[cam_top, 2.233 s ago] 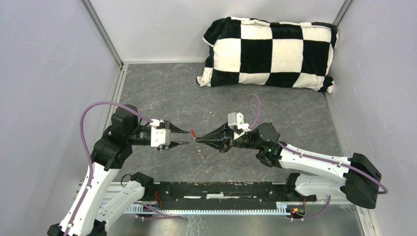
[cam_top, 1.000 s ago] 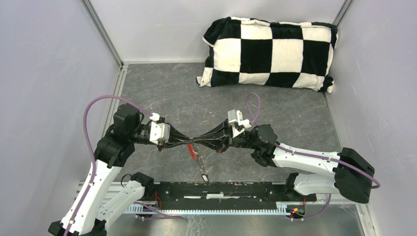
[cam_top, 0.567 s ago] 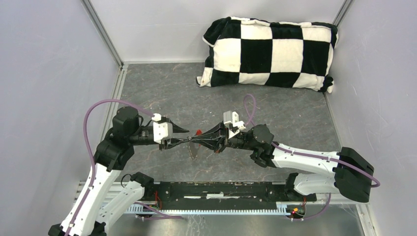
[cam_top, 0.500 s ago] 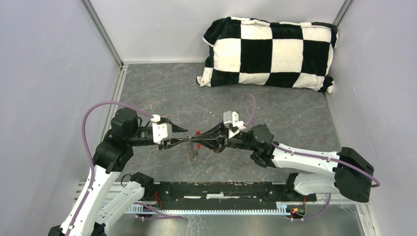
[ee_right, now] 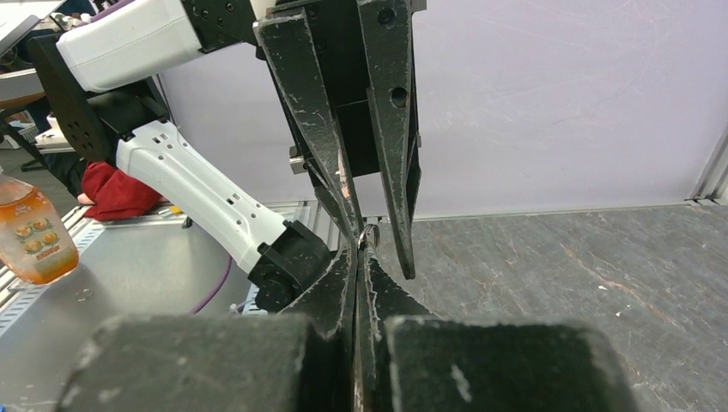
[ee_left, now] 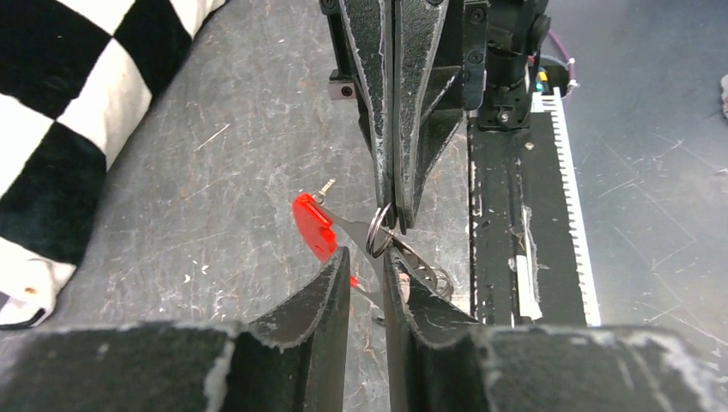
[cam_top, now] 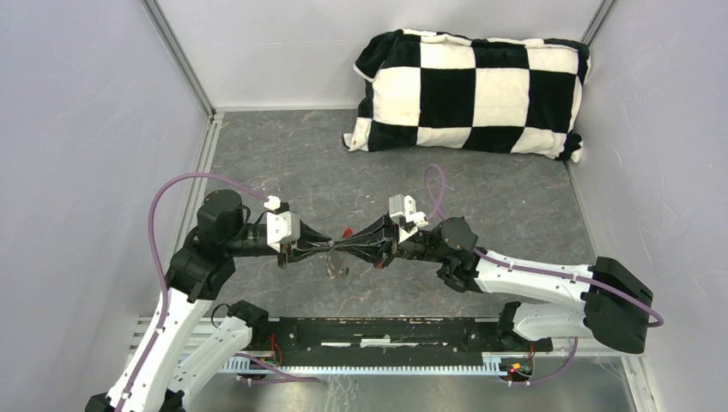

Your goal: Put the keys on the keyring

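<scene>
The left tool [ee_left: 367, 257] has narrowed from wide to a slim gap and grips nothing visible. It meets the right tool [ee_left: 393, 225], clamped on the keyring [ee_left: 378, 233] above the bench [cam_top: 283, 154] mid near edge. Keys indistinct; threading seems unfinished.

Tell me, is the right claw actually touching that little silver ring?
Touching. In the left wrist view the right gripper, shut, pinches the silver ring at its fingertips.

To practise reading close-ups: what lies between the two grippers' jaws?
In the left wrist view, a thin silver metal ring, pinched by the shut right gripper, lies between it and the open left gripper; a bright-red oval fob sits beside.
</scene>
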